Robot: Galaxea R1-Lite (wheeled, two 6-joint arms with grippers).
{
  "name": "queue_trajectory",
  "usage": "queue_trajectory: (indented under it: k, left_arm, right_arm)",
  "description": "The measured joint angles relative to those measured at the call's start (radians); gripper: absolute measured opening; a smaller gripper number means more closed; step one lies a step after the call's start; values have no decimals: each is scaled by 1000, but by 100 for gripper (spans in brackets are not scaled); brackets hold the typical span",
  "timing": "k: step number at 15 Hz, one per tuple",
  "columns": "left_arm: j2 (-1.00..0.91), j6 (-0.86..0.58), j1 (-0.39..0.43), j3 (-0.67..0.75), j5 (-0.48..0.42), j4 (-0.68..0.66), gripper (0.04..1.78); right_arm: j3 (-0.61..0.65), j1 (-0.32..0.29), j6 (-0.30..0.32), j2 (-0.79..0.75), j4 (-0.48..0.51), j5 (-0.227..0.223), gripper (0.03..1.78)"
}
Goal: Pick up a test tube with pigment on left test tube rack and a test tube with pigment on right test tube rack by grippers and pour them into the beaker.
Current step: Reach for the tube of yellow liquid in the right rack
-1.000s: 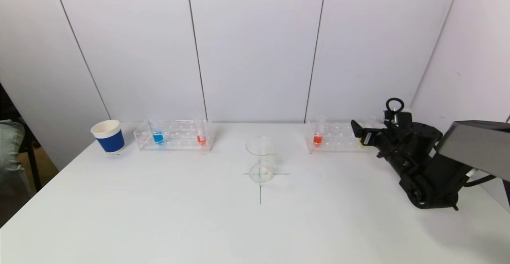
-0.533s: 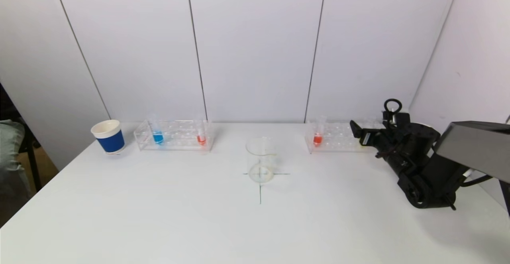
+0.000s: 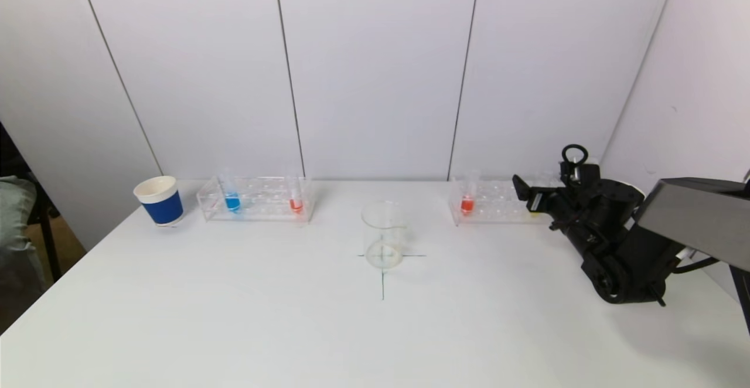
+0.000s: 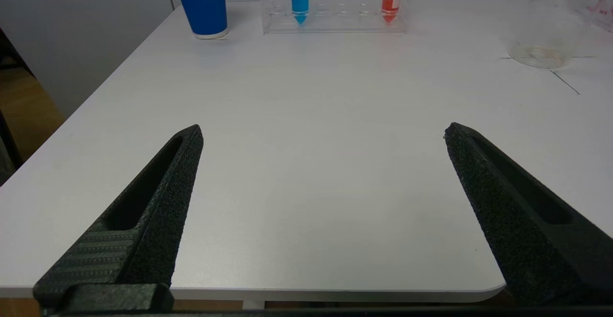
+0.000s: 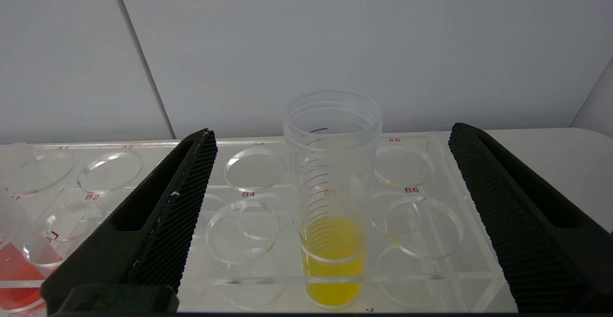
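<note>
Left gripper [image 4: 323, 135] sits wide at the near table edge, idle. Beaker [image 3: 384, 234] waits centre. Your right gripper [image 5: 330, 140], wide, has crept closer around the yellow-pigment tube [image 5: 332, 197] in right rack [image 3: 498, 203]; close next.

right arm [image 3: 697, 215]: a flat dark-grey boxy link, with a black cable looping beneath it
right wrist [image 3: 615, 241]: black, rounded housings, a small ring-shaped loop on top
right gripper [image 5: 330, 135]: two black, tapered fingers [image 5: 177, 202] with a fine dotted grip texture and a long slot in each
left gripper [image 4: 323, 132]: matching black wedge fingers [image 4: 163, 192], rough-grained inner faces, slotted outer sides
</note>
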State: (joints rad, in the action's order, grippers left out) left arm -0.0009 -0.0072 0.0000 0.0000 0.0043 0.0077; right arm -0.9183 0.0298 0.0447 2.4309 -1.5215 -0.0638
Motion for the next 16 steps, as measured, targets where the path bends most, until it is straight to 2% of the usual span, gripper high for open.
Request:
queue_trajectory:
  k: [16]
  left_arm:
    - [0, 0, 0, 0, 0, 0, 176]
  right_arm:
    - [-11, 8, -7, 11, 0, 0, 176]
